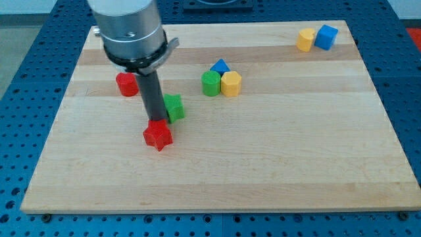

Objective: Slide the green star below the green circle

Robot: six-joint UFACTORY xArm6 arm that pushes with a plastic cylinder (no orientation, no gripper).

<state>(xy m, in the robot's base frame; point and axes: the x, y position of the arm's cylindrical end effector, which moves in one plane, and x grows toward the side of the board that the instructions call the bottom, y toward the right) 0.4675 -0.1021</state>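
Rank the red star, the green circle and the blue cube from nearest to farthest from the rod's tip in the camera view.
Measured from my tip:
1. Red star, touching, just toward the view's bottom.
2. Green circle, toward the view's upper right, mid-board.
3. Blue cube, far corner at the view's top right.

two red blocks, two green, two yellow, two blue

We see the green star lying flat on the wooden board, partly hidden behind the dark rod on its left side. The green circle sits flat a little way up and to the view's right of the star, not touching it.
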